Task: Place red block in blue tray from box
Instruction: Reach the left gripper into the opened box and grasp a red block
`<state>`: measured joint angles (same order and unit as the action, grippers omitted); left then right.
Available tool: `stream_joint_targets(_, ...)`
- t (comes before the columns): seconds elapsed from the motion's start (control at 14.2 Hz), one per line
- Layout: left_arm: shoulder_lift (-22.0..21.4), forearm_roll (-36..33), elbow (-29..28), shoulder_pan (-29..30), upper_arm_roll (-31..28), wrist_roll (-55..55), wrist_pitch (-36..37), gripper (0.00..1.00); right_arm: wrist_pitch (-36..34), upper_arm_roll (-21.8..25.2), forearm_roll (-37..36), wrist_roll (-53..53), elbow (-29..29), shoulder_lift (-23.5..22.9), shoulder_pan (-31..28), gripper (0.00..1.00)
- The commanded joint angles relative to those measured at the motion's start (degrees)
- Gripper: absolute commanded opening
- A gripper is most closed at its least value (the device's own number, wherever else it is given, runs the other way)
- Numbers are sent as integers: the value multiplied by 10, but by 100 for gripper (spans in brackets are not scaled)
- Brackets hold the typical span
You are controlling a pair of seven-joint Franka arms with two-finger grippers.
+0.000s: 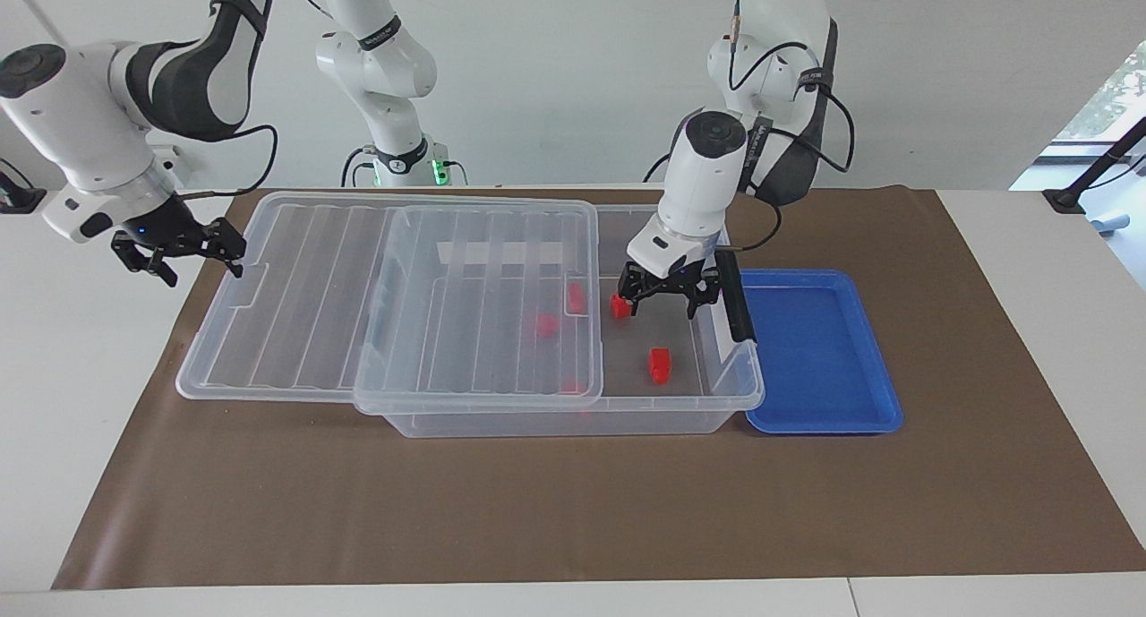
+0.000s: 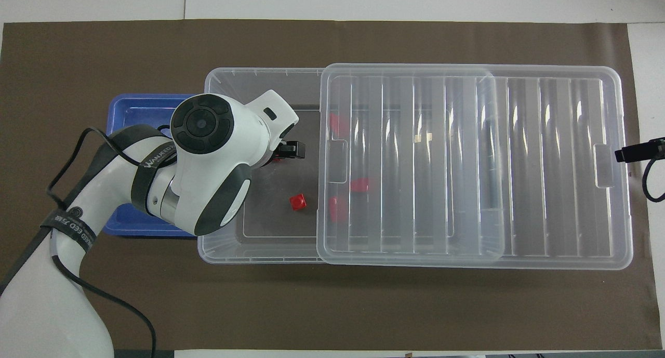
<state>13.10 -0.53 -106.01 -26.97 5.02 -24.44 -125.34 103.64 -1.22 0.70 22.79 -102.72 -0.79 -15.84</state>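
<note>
The clear box stands mid-table. Its ribbed lid is slid toward the right arm's end, so the end beside the blue tray is uncovered. Two red blocks lie on the bare floor of the box, one nearer to the robots and one farther. My left gripper is open and empty, raised over the uncovered end, above the farther block. My right gripper is open and is moving beside the lid's end.
Three more red blocks show through the lid. A black latch stands on the box's short side next to the tray. Brown paper covers the table. The tray holds nothing that I can see.
</note>
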Motion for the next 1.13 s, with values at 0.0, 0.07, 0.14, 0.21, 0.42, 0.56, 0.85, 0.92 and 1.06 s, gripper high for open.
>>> stream_joint_targets(0.0, 19, -12, -3, -6, -7, -13, -33, 100, -93, -3, -4, -61, 94, -18, 37, 100)
stream_joint_targets(0.07, 34, -13, -3, -6, -8, -14, -41, 100, -107, -4, -4, -76, 96, -7, 45, 100)
stream_joint_targets(0.14, 45, -14, -2, -6, -8, -14, -54, 100, -119, -4, -2, -89, 95, 4, 48, 100)
stream_joint_targets(0.21, 60, -14, -2, -9, -8, -14, -67, 98, -136, -8, -1, -103, 95, 11, 53, 100)
stream_joint_targets(0.42, 79, -37, -4, -9, -8, -17, -76, 93, -164, -8, -1, -151, 88, 29, 83, 100)
stream_joint_targets(0.56, 88, -39, -7, -9, -8, -21, -76, 91, -162, -8, -2, -174, 76, 34, 99, 100)
stream_joint_targets(0.85, 93, -39, -15, -10, -8, -27, -88, 74, -157, -8, -1, -176, 66, 40, 106, 100)
stream_joint_targets(0.92, 93, -39, -18, -9, -9, -34, -89, 51, -157, -8, -1, -176, 66, 40, 106, 100)
stream_joint_targets(1.06, 93, -39, -18, -9, -8, -58, -88, 0, -157, -8, -2, -176, 66, 40, 106, 100)
